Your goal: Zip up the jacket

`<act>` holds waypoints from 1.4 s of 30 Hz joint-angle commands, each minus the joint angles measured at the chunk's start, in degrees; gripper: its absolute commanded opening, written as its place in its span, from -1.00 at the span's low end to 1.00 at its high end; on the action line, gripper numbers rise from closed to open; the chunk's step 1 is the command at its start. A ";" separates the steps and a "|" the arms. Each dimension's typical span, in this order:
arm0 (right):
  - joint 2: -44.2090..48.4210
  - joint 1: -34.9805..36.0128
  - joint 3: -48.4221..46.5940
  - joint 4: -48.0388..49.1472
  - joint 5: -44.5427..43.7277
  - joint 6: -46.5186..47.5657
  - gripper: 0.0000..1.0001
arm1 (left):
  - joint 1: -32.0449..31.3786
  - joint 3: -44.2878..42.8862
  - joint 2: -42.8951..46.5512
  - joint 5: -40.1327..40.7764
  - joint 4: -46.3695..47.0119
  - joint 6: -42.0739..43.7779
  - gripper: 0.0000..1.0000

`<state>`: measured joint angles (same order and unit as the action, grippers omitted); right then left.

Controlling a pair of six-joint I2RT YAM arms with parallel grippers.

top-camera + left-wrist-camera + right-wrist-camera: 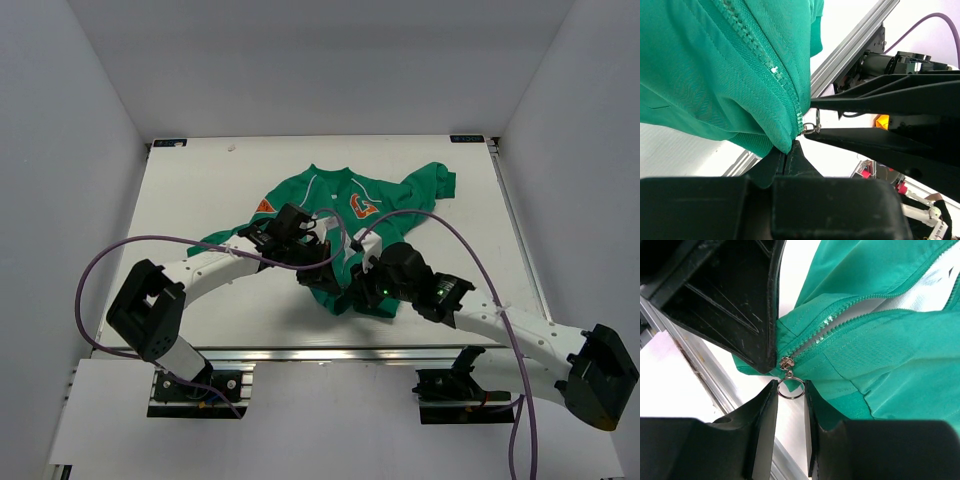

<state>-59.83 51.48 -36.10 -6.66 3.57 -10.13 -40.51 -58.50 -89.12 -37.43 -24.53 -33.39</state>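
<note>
The green jacket (340, 205) lies spread on the white table, collar far and hem near, with its orange logo showing. The zip (840, 325) is parted, showing pale lining, and its slider (786, 363) sits at the bottom end. My left gripper (785, 159) is shut on the jacket's bottom hem (775, 142) just beside the zip's foot. My right gripper (790, 390) is closed on the metal ring pull (789, 378), with a finger touching each side of the ring. Both grippers meet at the hem in the top view, the left (318, 272) and the right (358, 285).
An aluminium rail (330, 352) runs along the table's near edge, just in front of the hem. Purple cables (110, 260) loop over both arms. The jacket's right sleeve (435, 180) is folded toward the far right. White walls enclose the table.
</note>
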 commanded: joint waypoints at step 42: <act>-7.84 -1.65 -6.27 7.62 8.04 -9.03 -0.92 | -0.18 0.32 4.31 -0.63 -0.69 0.95 -1.00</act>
<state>-68.42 49.74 -41.45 -4.95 13.15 -17.87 -39.83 -58.41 -88.07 -35.27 -26.79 -32.18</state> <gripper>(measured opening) 0.070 0.023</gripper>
